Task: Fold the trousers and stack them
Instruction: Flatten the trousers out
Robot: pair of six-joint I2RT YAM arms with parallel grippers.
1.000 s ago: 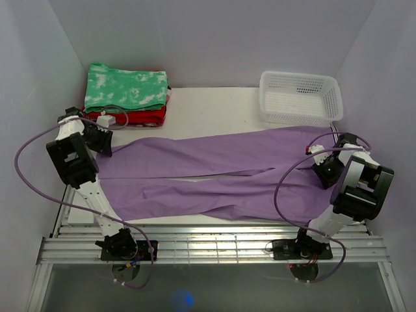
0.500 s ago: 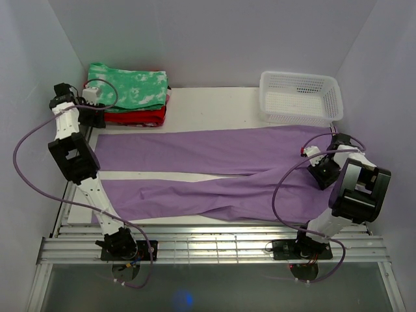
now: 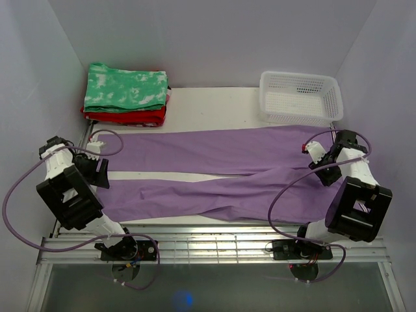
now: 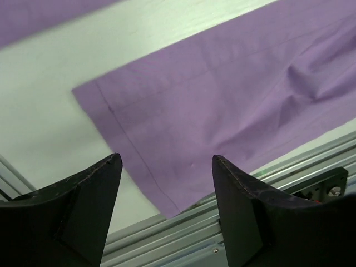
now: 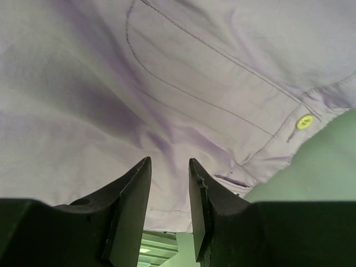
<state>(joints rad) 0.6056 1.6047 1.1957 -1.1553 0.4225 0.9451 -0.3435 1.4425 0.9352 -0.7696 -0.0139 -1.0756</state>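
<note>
- Trousers [image 3: 214, 172] lie flat across the table [image 3: 214, 104], waist to the right, both legs running left with a strip of bare table between them.
- My left gripper [image 4: 166, 161] hangs over the near leg's cuff, jaws wide apart, gripping nothing.
- That cuff lies by the front rails.
- My right gripper [image 5: 168, 162] sits low over the waist end near a pale button [image 5: 304, 121]; its fingers stand slightly apart, and I see nothing pinched.
- At the back left a green-and-white folded garment [image 3: 127, 88] tops a red one [image 3: 130, 117]; a white basket [image 3: 300, 97] stands back right.
</note>
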